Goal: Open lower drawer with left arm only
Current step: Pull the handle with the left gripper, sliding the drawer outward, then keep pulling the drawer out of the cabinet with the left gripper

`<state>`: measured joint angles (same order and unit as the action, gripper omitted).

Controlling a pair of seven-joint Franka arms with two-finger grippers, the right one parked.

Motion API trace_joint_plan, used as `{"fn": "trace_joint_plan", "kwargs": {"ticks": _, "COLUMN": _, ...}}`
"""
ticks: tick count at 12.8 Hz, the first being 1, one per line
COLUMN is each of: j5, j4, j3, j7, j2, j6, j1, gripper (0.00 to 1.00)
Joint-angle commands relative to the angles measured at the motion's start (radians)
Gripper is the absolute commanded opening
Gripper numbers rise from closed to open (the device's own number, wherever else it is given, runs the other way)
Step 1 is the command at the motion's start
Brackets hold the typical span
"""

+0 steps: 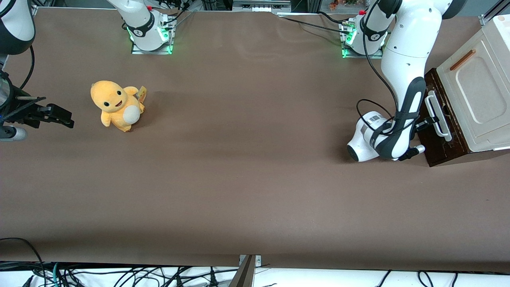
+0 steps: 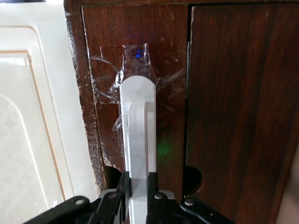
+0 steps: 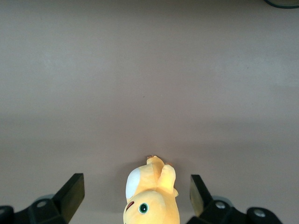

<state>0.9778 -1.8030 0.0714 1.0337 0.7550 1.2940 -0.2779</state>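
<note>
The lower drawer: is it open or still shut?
Shut, it seems: the lower drawer shows only its dark front, no pale inside. The gripper is clamped on its white handle.

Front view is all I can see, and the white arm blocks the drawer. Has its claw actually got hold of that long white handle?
Observer: Yes. The left wrist view shows the claw shut on the white loop handle, with one finger against each side.
Operator: Is that handle fixed firmly to the lower drawer?
Observer: I cannot tell how firmly. Crinkled clear tape runs across the handle's rounded end onto the lower drawer, on its dark brown front.
</note>
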Motion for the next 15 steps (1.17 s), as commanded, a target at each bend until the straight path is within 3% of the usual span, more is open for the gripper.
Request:
{"fn": "trace_joint_plan", "kwargs": {"ticks": 1, "j5": 0.015, "j4": -0.009, "j3": -0.018, "j7": -0.006, "j2": -0.019, "j6": -0.005, "j1": 0.005, "gripper": 0.16}}
{"fn": "trace_joint_plan", "kwargs": {"ticks": 15, "j5": -0.014, "j4": 0.008, "j3": -0.084, "j7": 0.02, "j2": -0.02, "j6": -0.056, "j1": -0.001, "gripper": 0.16}}
